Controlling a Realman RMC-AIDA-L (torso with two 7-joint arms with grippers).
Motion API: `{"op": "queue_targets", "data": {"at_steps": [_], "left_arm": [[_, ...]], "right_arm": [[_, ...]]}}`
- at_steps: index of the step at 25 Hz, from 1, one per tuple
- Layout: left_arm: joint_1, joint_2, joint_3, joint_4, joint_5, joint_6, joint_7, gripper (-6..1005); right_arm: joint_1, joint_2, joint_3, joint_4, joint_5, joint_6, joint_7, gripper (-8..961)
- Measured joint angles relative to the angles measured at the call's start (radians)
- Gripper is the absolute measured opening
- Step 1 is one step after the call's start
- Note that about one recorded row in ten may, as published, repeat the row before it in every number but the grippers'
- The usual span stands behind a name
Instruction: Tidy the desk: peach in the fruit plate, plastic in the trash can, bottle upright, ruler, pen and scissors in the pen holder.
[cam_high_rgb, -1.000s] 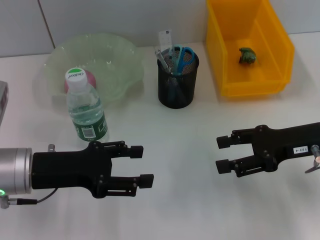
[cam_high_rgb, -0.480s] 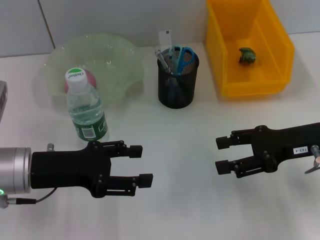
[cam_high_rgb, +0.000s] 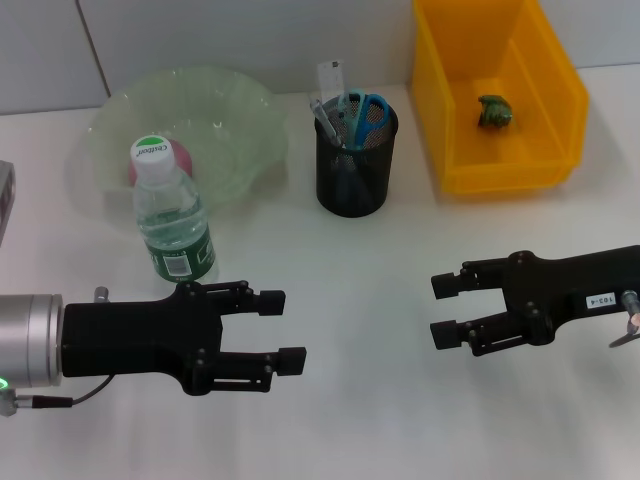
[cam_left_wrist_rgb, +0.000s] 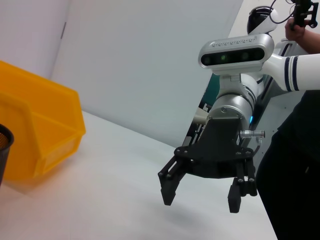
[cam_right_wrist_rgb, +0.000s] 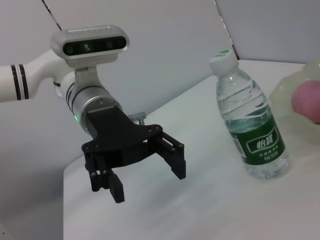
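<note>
The bottle (cam_high_rgb: 173, 217) stands upright near the tabletop's left edge, white cap up, clear with a green label, just in front of the fruit plate (cam_high_rgb: 235, 120), where the pink peach (cam_high_rgb: 172, 160) lies behind the cap. The left gripper (cam_high_rgb: 278, 331) hovers just in front of the bottle, jaws spread wide and empty, so it is the nearer arm. The pen holder (cam_high_rgb: 354, 170) at the back centre holds the scissors (cam_high_rgb: 366, 112), ruler (cam_high_rgb: 331, 80) and a pen. The green plastic (cam_high_rgb: 495, 111) lies in the yellow trash can (cam_high_rgb: 505, 175) at the back right. The right gripper (cam_high_rgb: 447, 308) hangs open and empty near the right edge. The tidying looks complete.
</note>
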Motion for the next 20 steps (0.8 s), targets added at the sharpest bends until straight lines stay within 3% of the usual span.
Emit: {"op": "queue_targets", "data": {"at_steps": [20], "left_arm": [[0.0,0.003,0.0,0.0,0.001,0.001,-0.002,792]], "right_arm": [[-0.002,0.0,0.0,0.0,0.0,0.0,0.0,826]]}}
